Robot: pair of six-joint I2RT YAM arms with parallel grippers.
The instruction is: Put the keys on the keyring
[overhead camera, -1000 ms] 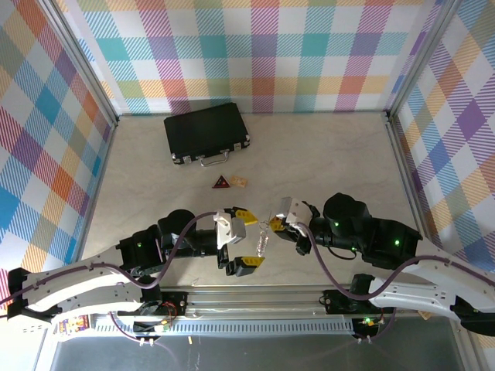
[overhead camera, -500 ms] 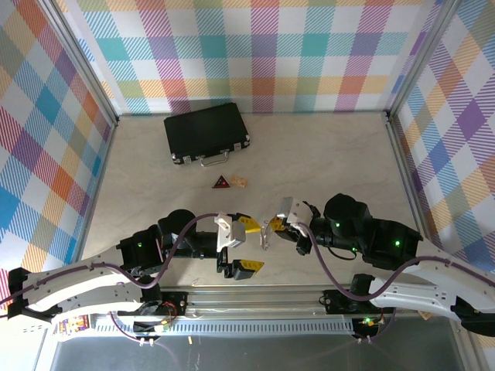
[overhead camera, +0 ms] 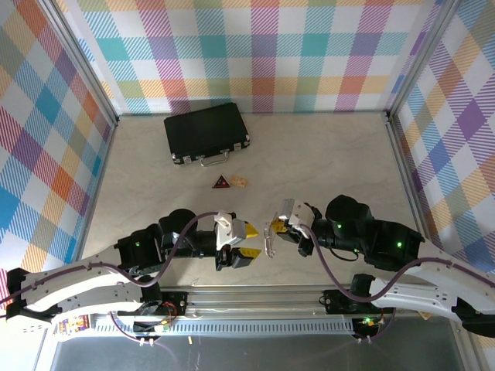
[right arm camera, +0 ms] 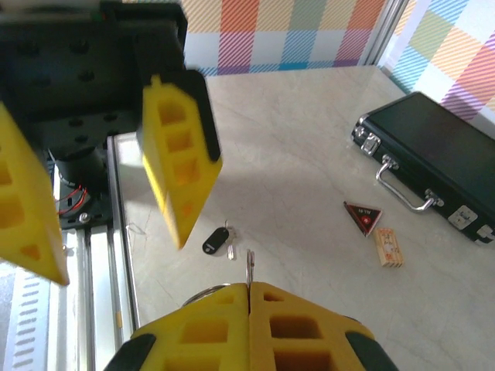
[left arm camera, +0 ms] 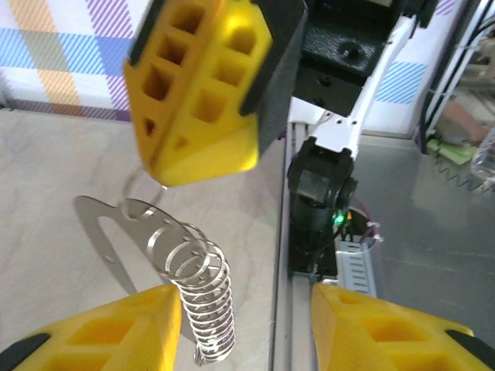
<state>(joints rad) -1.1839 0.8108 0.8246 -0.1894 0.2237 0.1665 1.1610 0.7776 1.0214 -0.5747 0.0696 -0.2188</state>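
My right gripper (right arm camera: 249,287) is shut on the keyring's thin silver loop (right arm camera: 249,265), holding it above the table. In the left wrist view the keyring (left arm camera: 108,228) hangs below the right gripper's yellow finger (left arm camera: 201,85), with its coiled silver chain (left arm camera: 207,297) dangling. The chain sits just beyond the fingertips of my left gripper (left arm camera: 244,301), not between them. The left jaws are half closed with a gap. A tiny key (right arm camera: 218,241) with a black head lies on the table under the grippers. From above, the left gripper (overhead camera: 247,241) faces the right gripper (overhead camera: 274,226).
A black case (overhead camera: 206,131) with a metal handle lies at the back left. A small dark-red triangle (overhead camera: 222,182) and a tan chip (overhead camera: 239,182) lie in front of it. The metal rail (overhead camera: 255,297) runs along the near edge.
The left gripper's jaws have narrowed a lot just short of the hanging chain. The right gripper stays shut on the keyring, nearly still.
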